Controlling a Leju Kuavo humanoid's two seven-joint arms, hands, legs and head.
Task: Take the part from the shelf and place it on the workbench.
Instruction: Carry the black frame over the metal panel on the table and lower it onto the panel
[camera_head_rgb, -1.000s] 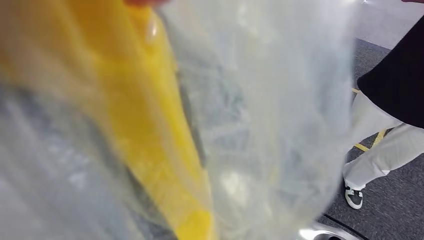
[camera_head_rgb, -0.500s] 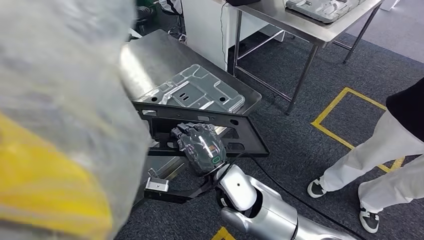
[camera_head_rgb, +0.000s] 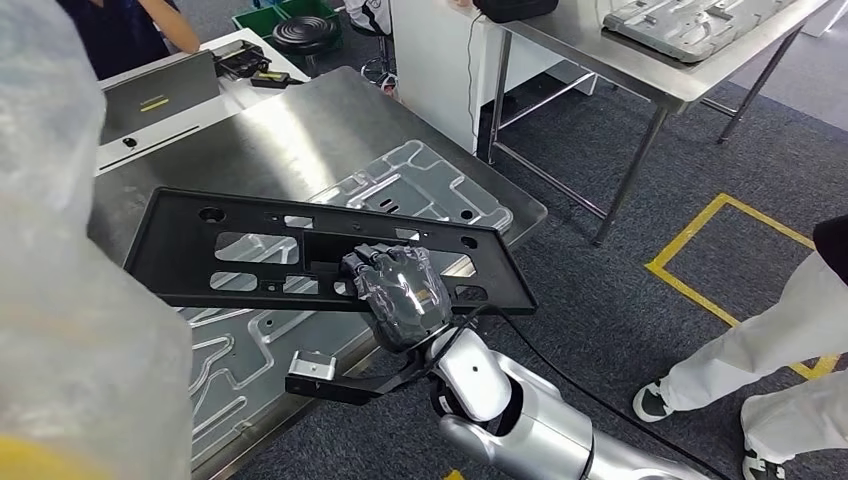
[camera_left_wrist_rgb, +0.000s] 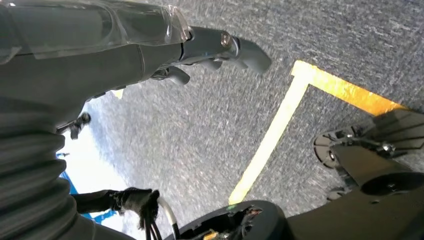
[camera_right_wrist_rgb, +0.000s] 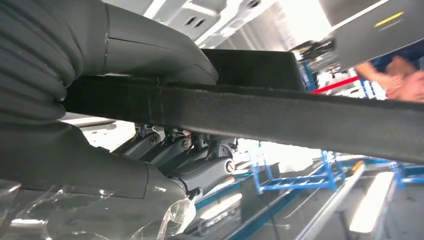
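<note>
The part is a long flat black panel (camera_head_rgb: 250, 245) with several cut-outs. My right hand (camera_head_rgb: 400, 295) grips it at its near edge and holds it just above the steel workbench (camera_head_rgb: 300, 130). In the right wrist view the panel (camera_right_wrist_rgb: 300, 117) runs edge-on between the thick thumb (camera_right_wrist_rgb: 150, 47) on one face and the darker fingers (camera_right_wrist_rgb: 200, 160) on the other. A silver stamped plate (camera_head_rgb: 420, 185) lies on the bench under the panel. My left hand (camera_left_wrist_rgb: 150, 45) hangs over grey carpet with its fingers apart and nothing in them.
A clear plastic bag (camera_head_rgb: 70, 300) close to the camera hides the left side. A second steel table (camera_head_rgb: 640, 60) stands at the back right. A person in white trousers (camera_head_rgb: 780, 340) stands at the right by yellow floor tape (camera_head_rgb: 720, 250). Another person (camera_head_rgb: 130, 30) is behind the bench.
The plastic bag with the yellow strip, which covered the head view, has slid off to the left. The black panel in my right hand and the workbench have come into sight.
</note>
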